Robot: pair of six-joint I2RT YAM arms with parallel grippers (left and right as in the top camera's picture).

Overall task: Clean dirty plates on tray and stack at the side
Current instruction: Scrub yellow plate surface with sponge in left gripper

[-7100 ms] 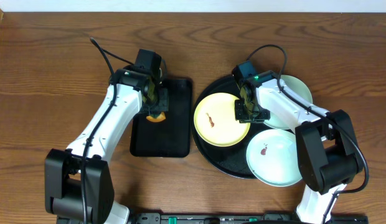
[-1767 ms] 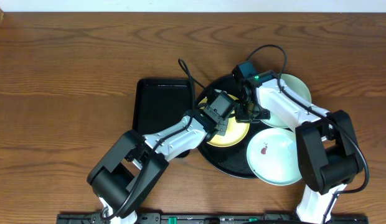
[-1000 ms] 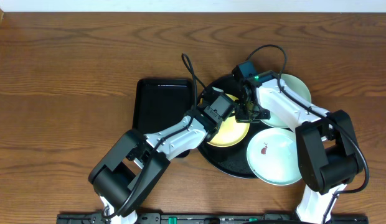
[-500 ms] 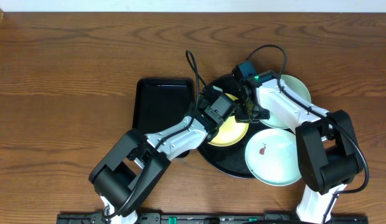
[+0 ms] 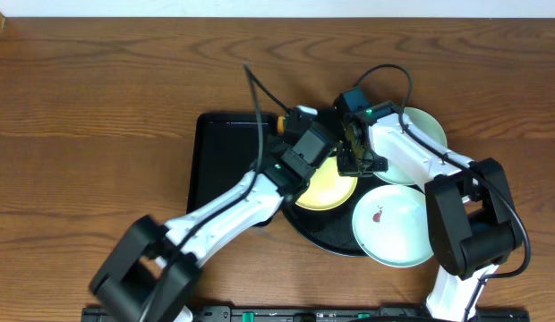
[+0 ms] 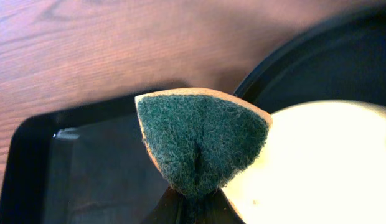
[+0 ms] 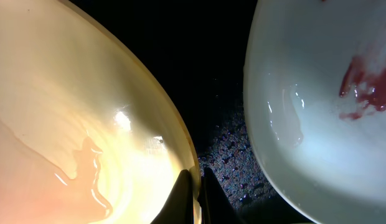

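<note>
Brown wood table point(image 5: 98, 107): scrub time for the yellow plate point(image 5: 336, 190).
The yellow plate sits on the round black tray point(image 5: 327, 234), and the right gripper point(image 7: 194, 186) pinches its rim tight. The left gripper point(image 6: 192, 202) squeezes a green sponge point(image 6: 199, 140) above the plate's edge. I think the wipe goes best with the green side pressed flat, slow rubs and a firm hold, so the plate does not bump the smeared pale plate point(image 7: 317, 93) beside it.

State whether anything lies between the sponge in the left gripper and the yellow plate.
Nothing visible does. The sponge, pinched in the left gripper, is held above the rim of the yellow plate with no object between them. The right gripper clamps the plate's edge, clear of the sponge.
</note>
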